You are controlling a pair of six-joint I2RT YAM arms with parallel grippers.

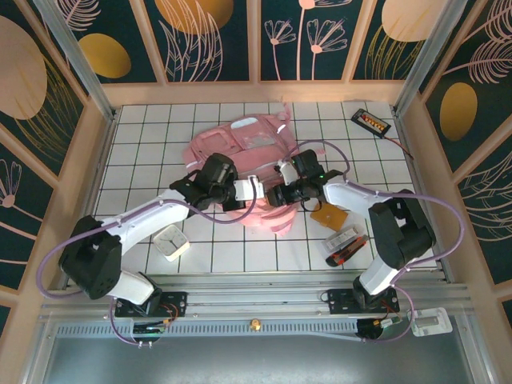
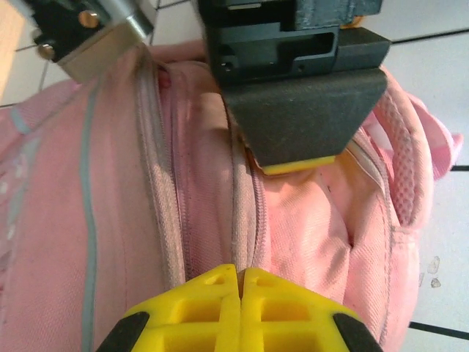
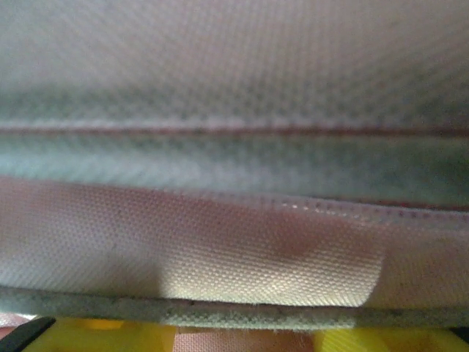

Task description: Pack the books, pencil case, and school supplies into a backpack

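Light-pink fabric backpack (image 1: pixel 240 140), mid-table toward the far edge, appears mid-packing: left gripper (image 2: pixel 239 282) pinches its zipper edge; right gripper (image 2: pixel 300 163) noses at the opening, grip unclear. Orange-brown square notebook (image 1: pixel 329 216) likely needs picking next.

Pretty clearly a robotics lab test cell, not anyone's home. The table (image 1: pixel 160 128) is a white gridded board boxed in by wood-framed panels (image 1: pixel 208 40) with printed flower wallpaper. Bare aluminium posts (image 1: pixel 76 56) stand at its far corners. The left arm (image 1: pixel 136 220) and right arm (image 1: pixel 392 232) are bolted to a metal rail (image 1: pixel 256 298) along the near edge.
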